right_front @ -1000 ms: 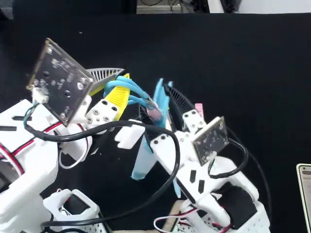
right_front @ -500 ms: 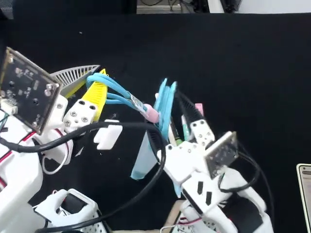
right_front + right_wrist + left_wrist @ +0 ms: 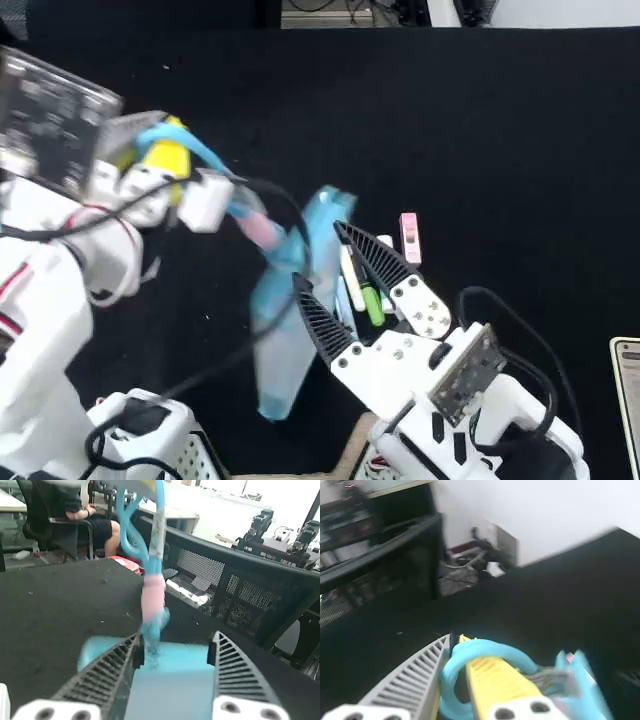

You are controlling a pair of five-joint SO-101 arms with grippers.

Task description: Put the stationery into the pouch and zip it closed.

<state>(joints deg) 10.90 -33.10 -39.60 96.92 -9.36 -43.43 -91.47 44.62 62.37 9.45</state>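
The light blue pouch (image 3: 285, 330) hangs tilted over the black table, held up by its blue cord (image 3: 215, 165) with a pink bead (image 3: 262, 230). My left gripper (image 3: 160, 150), high at the left, is shut on that cord loop (image 3: 480, 650); the loop wraps its yellow finger (image 3: 492, 680). My right gripper (image 3: 318, 255) stands open at the pouch's upper end. Its black fingers straddle the pouch (image 3: 170, 680) and the cord (image 3: 152, 597) rises in front. A white pen (image 3: 349, 275) and a green pen (image 3: 370, 302) lie beside the right gripper.
A pink eraser (image 3: 409, 237) lies on the black table (image 3: 500, 150) just beyond the right gripper. A white object (image 3: 628, 375) sits at the right edge. Both arm bases crowd the front edge; the far and right parts of the table are bare cloth.
My left gripper has swung away and to the left, pulling the cord taut. The right gripper has drawn back, and the pouch has dropped lower and to the left.
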